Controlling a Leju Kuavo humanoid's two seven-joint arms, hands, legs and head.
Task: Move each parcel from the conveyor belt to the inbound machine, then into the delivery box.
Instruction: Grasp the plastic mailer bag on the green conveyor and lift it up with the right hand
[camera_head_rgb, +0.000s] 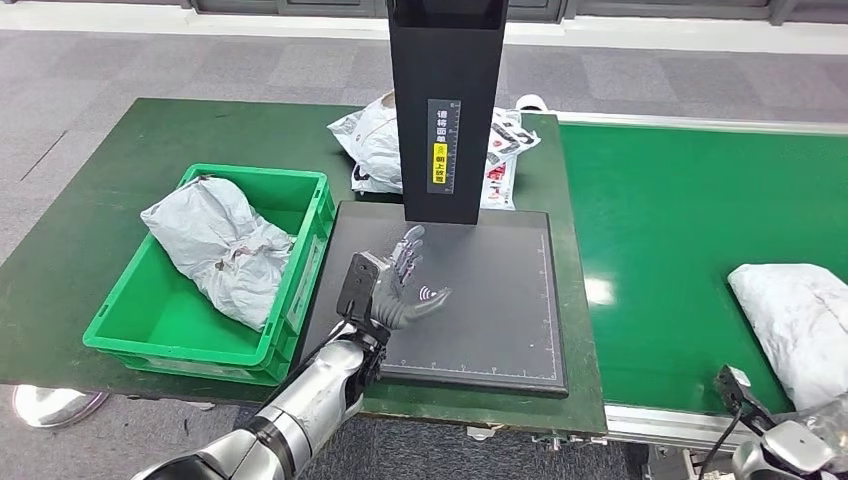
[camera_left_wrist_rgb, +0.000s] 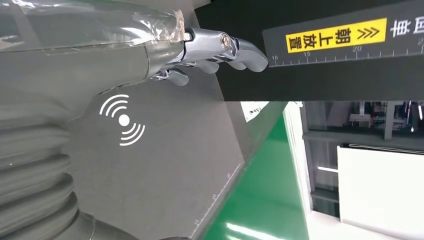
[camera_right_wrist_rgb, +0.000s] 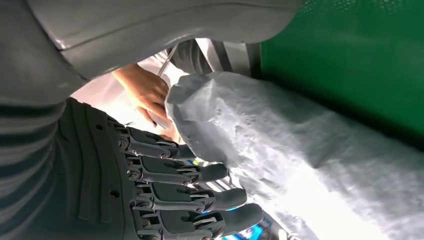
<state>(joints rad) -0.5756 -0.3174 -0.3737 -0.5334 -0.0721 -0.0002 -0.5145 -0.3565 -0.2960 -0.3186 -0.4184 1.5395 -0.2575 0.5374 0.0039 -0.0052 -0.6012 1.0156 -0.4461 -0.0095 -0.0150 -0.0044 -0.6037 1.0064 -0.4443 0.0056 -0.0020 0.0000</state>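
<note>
The robot's left hand (camera_head_rgb: 398, 285) hovers over the flat black scanning plate of the inbound machine (camera_head_rgb: 500, 320), fingers spread wide and holding nothing; the machine's black upright column (camera_head_rgb: 445, 110) rises just beyond its fingertips. To that hand's left, a crumpled grey plastic parcel (camera_head_rgb: 220, 250) lies in the green plastic delivery crate (camera_head_rgb: 300, 290). The right hand (camera_right_wrist_rgb: 165, 195) has its fingers extended against a second grey parcel (camera_head_rgb: 795, 320) on the green conveyor belt (camera_head_rgb: 680, 220), not closed around it.

parcel (camera_head_rgb: 800, 325) cut by frame edge, right hand (camera_head_rgb: 790, 445) mostly cropped
</note>
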